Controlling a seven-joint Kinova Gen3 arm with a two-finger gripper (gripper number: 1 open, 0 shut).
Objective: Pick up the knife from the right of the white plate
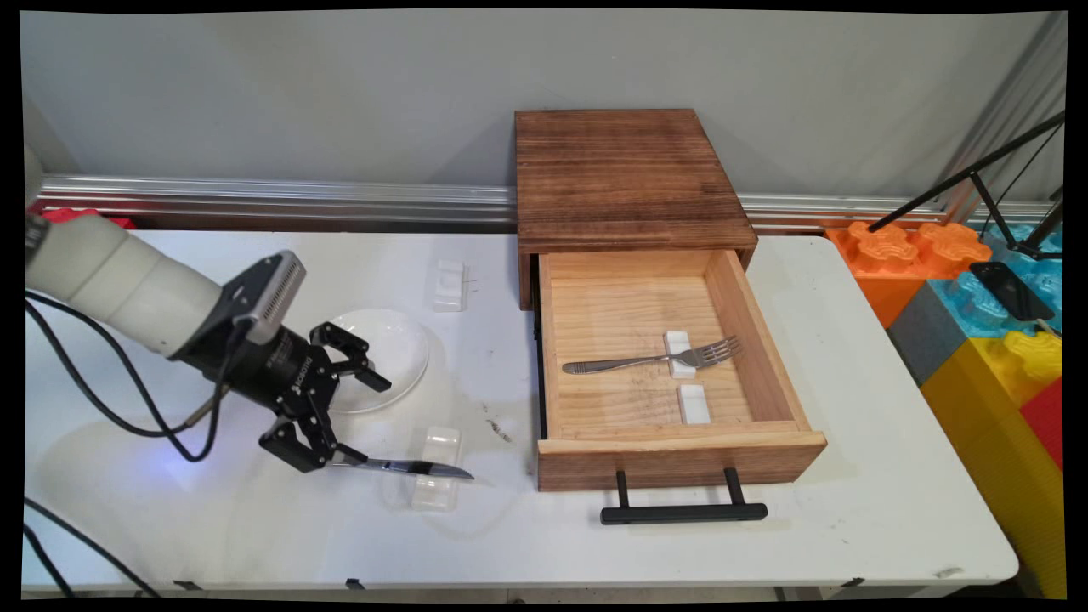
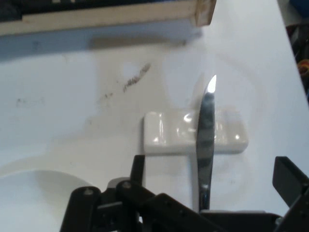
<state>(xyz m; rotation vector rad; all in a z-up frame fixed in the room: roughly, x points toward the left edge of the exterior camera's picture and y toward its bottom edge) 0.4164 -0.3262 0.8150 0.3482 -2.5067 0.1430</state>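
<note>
- Hand (image 1: 327,425) spread wide near the surface's (image 1: 255,527) front left, its fingers either side of a knife's handle; whether they touch it I cannot tell.
- Knife (image 1: 416,467) lies across a white rest (image 1: 436,469), blade towards the open drawer (image 1: 671,442).
- White plate (image 1: 395,348) sits just behind the hand; a second rest (image 1: 449,285) lies further back.
- Fork (image 1: 650,360) rests in the drawer on a small white rest.
- Risk: a grip far out on the handle could let the blade tip or swing, and the light rest could be knocked aside.

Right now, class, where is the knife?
In the main view, the knife lies front-left on the table, across a white rest, between the gripper and the open drawer.
</note>
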